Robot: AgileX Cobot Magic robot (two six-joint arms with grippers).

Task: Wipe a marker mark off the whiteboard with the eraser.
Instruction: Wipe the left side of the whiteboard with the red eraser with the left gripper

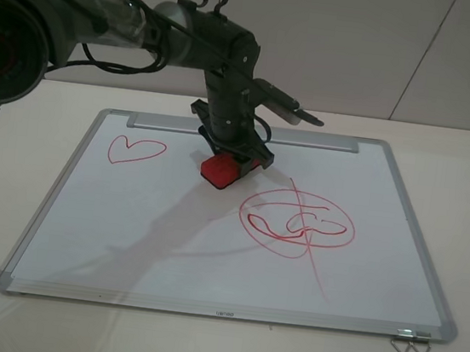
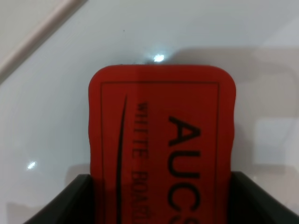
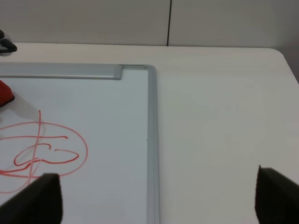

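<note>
The whiteboard (image 1: 166, 245) lies flat on the table. The marker mark, a small red heart outline (image 1: 135, 149), sits near its far left corner. My left gripper (image 1: 229, 154) is shut on the red eraser (image 1: 221, 170), pressed down on the board's far middle, to the right of the heart and apart from it. In the left wrist view the eraser (image 2: 161, 140) fills the frame between the dark fingers (image 2: 70, 200). My right gripper (image 3: 159, 200) is open short of the board on the near side, holding nothing; it is out of the exterior high view.
A larger red circled scribble (image 1: 296, 220) with crossing lines lies right of the eraser. The silver tray strip (image 1: 164, 123) runs along the far edge. A metal clip (image 1: 410, 343) sits at the near right corner. Cream table (image 3: 224, 116) surrounds the board.
</note>
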